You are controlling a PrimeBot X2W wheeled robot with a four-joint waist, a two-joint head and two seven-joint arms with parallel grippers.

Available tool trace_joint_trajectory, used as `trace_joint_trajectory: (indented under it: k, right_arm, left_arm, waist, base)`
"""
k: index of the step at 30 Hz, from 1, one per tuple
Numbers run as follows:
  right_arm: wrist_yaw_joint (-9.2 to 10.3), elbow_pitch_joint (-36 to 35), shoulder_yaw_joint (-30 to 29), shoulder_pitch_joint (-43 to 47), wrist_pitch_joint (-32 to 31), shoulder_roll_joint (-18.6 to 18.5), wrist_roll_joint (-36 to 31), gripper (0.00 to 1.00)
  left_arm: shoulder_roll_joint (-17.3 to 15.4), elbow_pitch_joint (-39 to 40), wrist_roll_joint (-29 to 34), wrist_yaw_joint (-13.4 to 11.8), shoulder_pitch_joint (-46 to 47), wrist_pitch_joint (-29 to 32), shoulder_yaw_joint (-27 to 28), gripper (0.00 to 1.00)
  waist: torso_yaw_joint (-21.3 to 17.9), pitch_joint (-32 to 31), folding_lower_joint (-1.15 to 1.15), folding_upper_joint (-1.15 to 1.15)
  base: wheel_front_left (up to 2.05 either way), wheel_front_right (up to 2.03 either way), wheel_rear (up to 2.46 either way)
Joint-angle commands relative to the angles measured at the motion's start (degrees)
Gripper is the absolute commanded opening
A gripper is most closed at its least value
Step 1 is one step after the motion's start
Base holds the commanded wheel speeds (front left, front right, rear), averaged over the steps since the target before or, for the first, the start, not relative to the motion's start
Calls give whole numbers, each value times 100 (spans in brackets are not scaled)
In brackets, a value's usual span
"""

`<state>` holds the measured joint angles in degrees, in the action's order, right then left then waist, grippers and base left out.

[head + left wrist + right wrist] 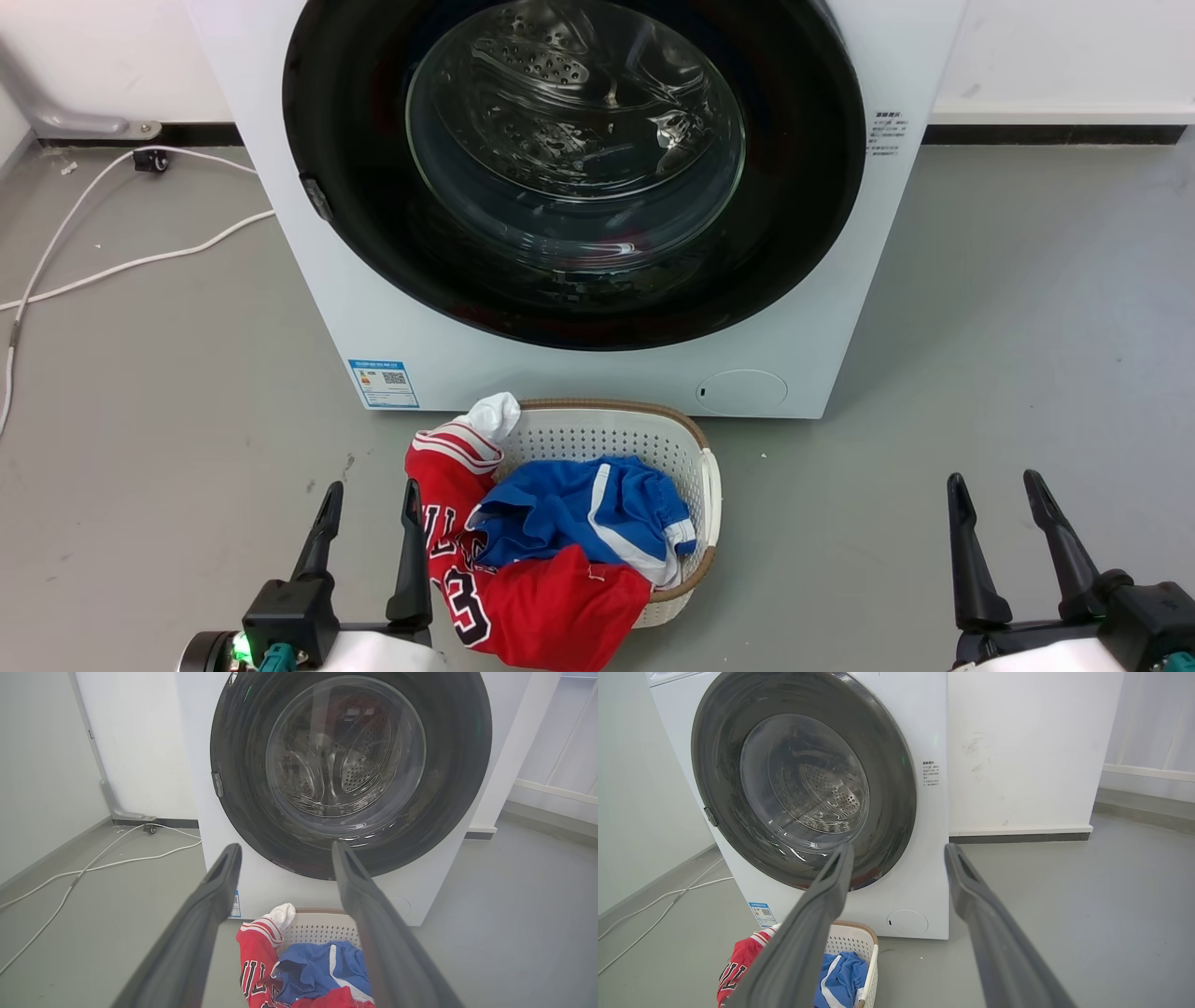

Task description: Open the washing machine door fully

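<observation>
Cutting across the washing machine door (355, 233), the head view's top edge hides its upper rim, and glare blurs the drum behind the glass. It lies closed, flat on the washing machine (579, 373), facing the robot. The left gripper (372, 485) and right gripper (992, 478) are spread and empty, well short of it.

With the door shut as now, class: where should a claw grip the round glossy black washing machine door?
Probably the small grey tab on the black door's left rim, coming from the left: nothing else stands out from the smooth rim, shut flush against the white machine.
</observation>
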<state>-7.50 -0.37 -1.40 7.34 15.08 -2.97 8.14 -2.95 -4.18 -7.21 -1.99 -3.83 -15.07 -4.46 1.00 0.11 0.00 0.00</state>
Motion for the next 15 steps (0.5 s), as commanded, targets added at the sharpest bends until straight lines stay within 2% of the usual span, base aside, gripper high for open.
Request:
trace_joint_trajectory:
  k: [1, 5, 6, 7, 11, 15]
  right_arm:
    - [2, 7, -1, 32, 14, 17, 24, 100]
    - [2, 7, 16, 12, 14, 17, 20, 100]
    - [2, 0, 25, 5, 14, 17, 26, 76]
    - [2, -21, 28, -5, 14, 17, 38, 0]
    - [2, -85, 98, -22, 14, 16, 83, 0]
    - [2, -171, 175, -67, 14, 14, 740, 0]
  left_arm:
    - [10, -15, 2, -6, -28, -15, 5, 100]
    - [11, -21, 1, -19, -33, -15, 16, 100]
    - [11, -25, 3, -23, -36, -15, 20, 100]
    - [11, -27, 3, -26, -38, -15, 22, 100]
    - [11, -31, 3, -27, -42, -15, 23, 100]
    - [11, -28, -6, -27, -35, -15, 20, 100]
  waist:
    - [4, 0, 0, 0]
    - [1, 3, 0, 0]
    - [-2, 3, 0, 0]
    - [-4, 5, 0, 0]
    - [-16, 2, 0, 0]
    - [-28, 4, 0, 0]
  base:
    - [0, 0, 0]
    - [0, 0, 0]
    - [0, 0, 0]
    - [0, 0, 0]
    - [0, 0, 0]
    - [0, 0, 0]
